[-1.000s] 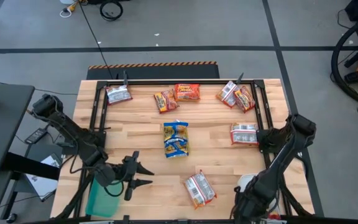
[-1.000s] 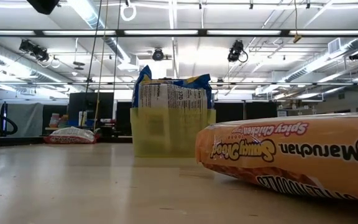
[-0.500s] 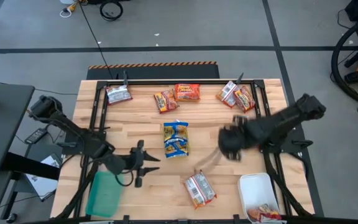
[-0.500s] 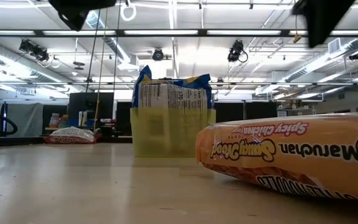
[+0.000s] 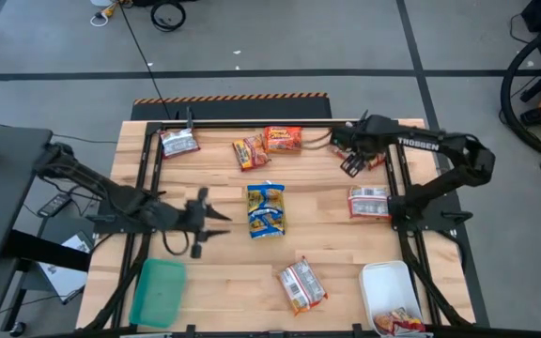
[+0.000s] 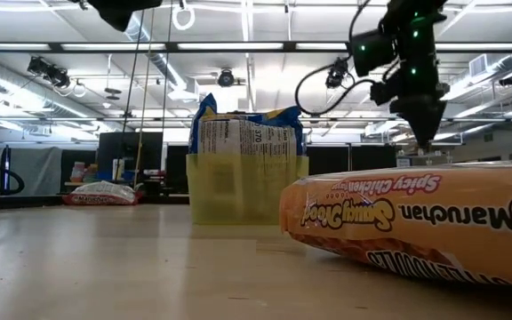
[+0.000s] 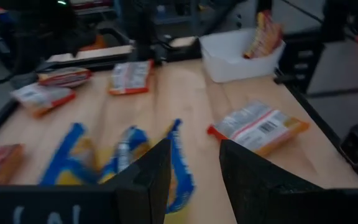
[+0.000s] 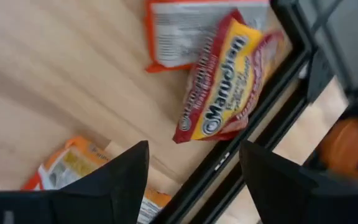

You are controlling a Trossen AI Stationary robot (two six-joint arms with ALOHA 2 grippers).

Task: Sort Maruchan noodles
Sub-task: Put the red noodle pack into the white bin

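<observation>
Red-and-yellow packet (image 8: 225, 81) sits by the tabletop's (image 5: 214, 188) far rail; we center the wide-open right claw (image 5: 353, 161) over it. Left claw (image 5: 198, 222) waits half-open, empty.

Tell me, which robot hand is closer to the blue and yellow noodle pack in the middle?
The left gripper. It hangs just beside the blue and yellow pack, fingers pointing at it. The right gripper is off over the far corner packets.
</observation>
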